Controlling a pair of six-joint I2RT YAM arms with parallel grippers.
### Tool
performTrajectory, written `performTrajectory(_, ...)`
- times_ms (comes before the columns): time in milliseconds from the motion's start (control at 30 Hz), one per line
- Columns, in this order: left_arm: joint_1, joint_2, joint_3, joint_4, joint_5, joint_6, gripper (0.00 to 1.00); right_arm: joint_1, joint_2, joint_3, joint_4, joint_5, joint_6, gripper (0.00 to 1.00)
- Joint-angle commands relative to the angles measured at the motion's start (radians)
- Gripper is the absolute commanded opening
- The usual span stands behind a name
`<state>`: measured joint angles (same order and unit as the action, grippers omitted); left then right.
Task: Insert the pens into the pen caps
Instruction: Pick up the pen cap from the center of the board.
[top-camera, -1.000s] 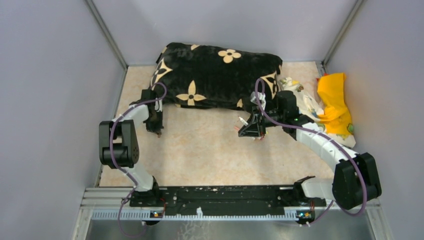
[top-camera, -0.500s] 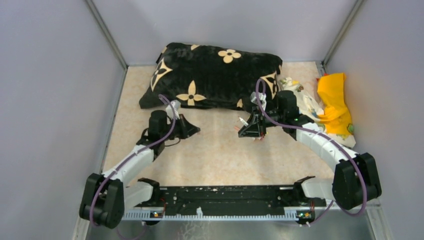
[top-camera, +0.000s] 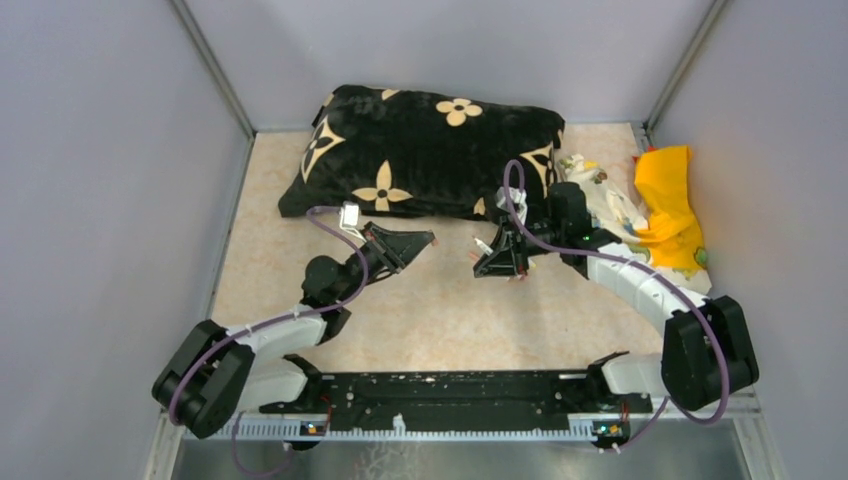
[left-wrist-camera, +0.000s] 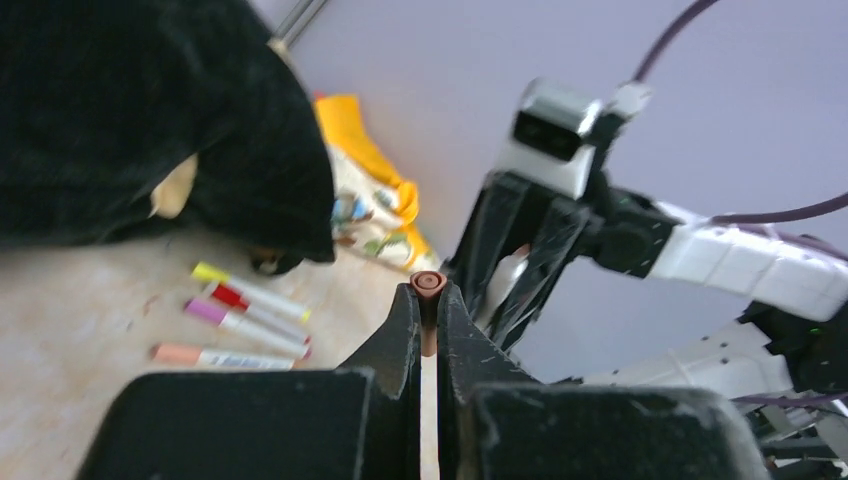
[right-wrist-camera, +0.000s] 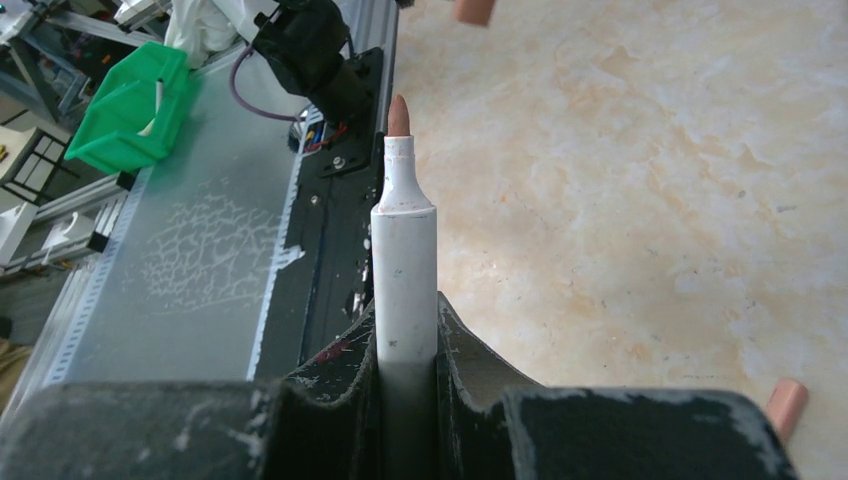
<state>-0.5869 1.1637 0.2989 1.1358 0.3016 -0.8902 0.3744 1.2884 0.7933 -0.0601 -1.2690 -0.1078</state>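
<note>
My left gripper (left-wrist-camera: 428, 300) is shut on a small brown pen cap (left-wrist-camera: 428, 284), whose open end faces away from the camera. In the top view this gripper (top-camera: 424, 240) hangs in front of the cushion, pointing right. Just to its right, my right gripper (top-camera: 493, 256) points left at it. The right gripper (right-wrist-camera: 406, 322) is shut on a white pen (right-wrist-camera: 405, 250) with a bare brown tip (right-wrist-camera: 399, 115). The held cap shows blurred (right-wrist-camera: 474, 9) beyond that tip, apart from it. Several capped pens (left-wrist-camera: 240, 322) lie side by side on the floor by the cushion's corner.
A black cushion (top-camera: 430, 150) with cream flowers fills the back of the floor. A patterned cloth (top-camera: 600, 190) and a yellow cloth (top-camera: 672, 200) lie at the back right. One capped pen on the floor has a pinkish cap. A green bin (right-wrist-camera: 130, 115) stands beyond the arms' base rail.
My left arm has swung from the cushion's left end to the middle, bringing the cap close to the pen tip. The right arm has barely moved.
</note>
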Motion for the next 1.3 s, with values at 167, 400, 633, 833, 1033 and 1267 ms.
performTrajectory(167,-0.172,0.102,0.072,0.349,-0.241,0.101,0.00,0.048,0.010,0.001,0.051,0.004,0.008,0.00)
performTrajectory(400,-0.250,0.208,0.112,0.444,-0.335,0.137,0.00,0.054,0.013,-0.020,0.135,0.027,0.076,0.00)
performTrajectory(633,-0.279,0.253,0.134,0.467,-0.352,0.141,0.00,0.057,0.012,-0.020,0.141,0.038,0.086,0.00)
performTrajectory(833,-0.283,0.259,0.137,0.466,-0.353,0.136,0.00,0.057,0.012,-0.020,0.144,0.043,0.094,0.00)
performTrajectory(1033,-0.286,0.267,0.138,0.469,-0.348,0.127,0.00,0.056,0.010,-0.019,0.148,0.046,0.099,0.00)
performTrajectory(1267,-0.292,0.284,0.138,0.486,-0.343,0.112,0.00,0.056,0.011,-0.020,0.157,0.057,0.100,0.00)
